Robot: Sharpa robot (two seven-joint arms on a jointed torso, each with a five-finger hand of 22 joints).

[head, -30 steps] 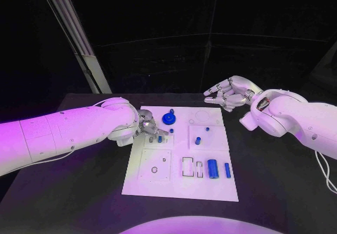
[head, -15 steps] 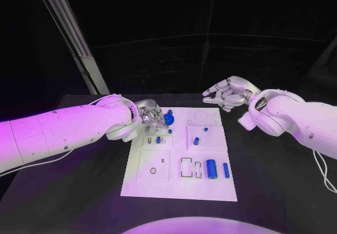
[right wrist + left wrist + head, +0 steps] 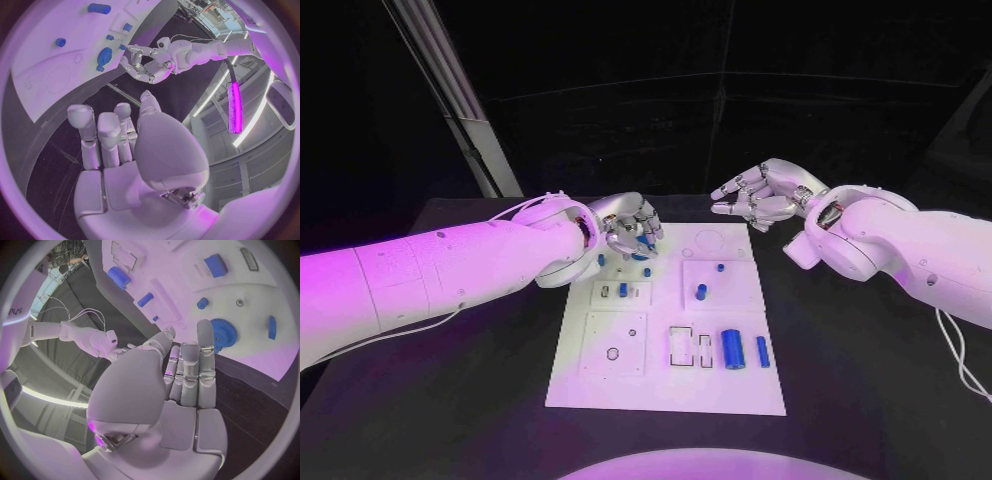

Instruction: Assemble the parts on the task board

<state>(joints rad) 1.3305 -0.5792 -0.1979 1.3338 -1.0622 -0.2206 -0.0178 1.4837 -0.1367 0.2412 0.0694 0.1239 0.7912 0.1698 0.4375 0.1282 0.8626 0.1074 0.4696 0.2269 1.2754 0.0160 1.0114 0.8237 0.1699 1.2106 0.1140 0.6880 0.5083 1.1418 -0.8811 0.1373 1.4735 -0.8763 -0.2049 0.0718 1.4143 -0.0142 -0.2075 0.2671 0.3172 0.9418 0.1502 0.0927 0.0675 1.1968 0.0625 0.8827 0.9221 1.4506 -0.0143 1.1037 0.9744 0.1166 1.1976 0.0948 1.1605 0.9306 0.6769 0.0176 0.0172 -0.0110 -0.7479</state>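
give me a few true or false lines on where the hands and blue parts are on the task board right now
1. The left hand is at the far left corner of the task board. True.
2. The right hand holds a blue part. False: its fingers hold nothing, and it hovers off the board's far right corner.
3. The blue gear lies on the board near the left hand's fingers. True.
4. The large blue cylinder stands upright in a hole. False: it lies flat on the board's near right part.
5. The two hands touch each other. False: they are well apart.
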